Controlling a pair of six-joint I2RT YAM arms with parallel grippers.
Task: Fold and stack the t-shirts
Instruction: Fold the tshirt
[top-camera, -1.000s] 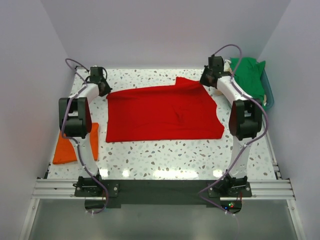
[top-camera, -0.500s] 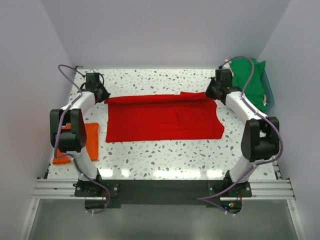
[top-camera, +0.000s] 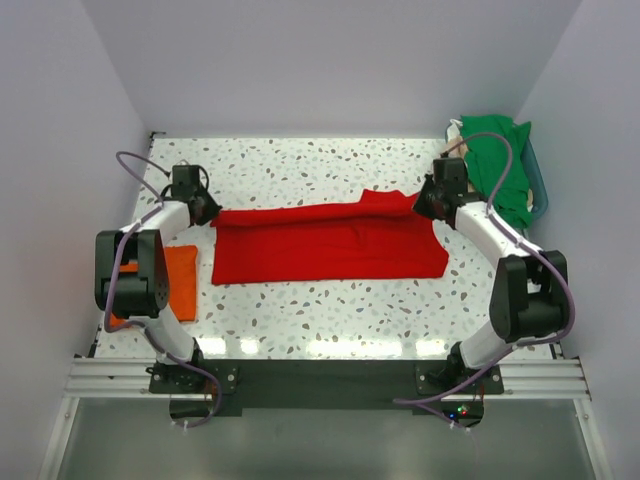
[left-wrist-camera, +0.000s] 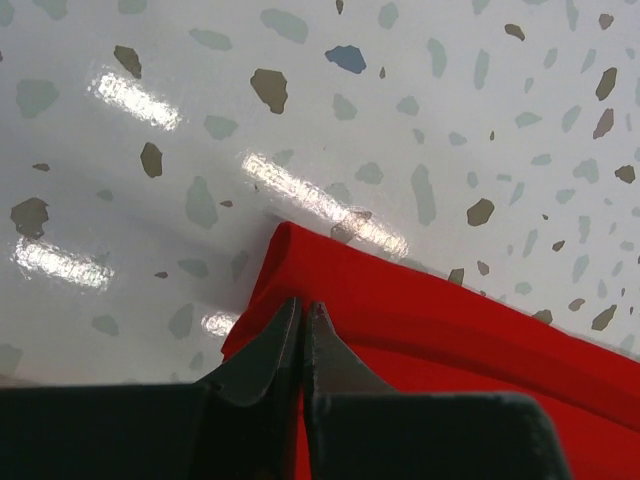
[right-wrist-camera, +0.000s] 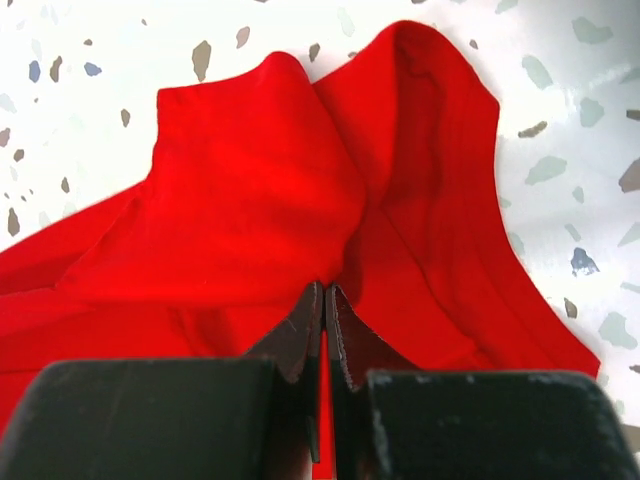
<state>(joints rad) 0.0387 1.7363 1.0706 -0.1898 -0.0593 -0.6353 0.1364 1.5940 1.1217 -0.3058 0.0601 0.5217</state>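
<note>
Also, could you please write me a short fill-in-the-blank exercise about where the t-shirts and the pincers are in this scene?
1. The left pincer and the right pincer are each shut on the far edge of the spread t-shirt, whose colour is ____.
2. The orange t-shirt lies beside the ____ arm.
3. The green t-shirt lies in the teal basket in the far ____ corner.
Missing words: red; left; right.
</note>
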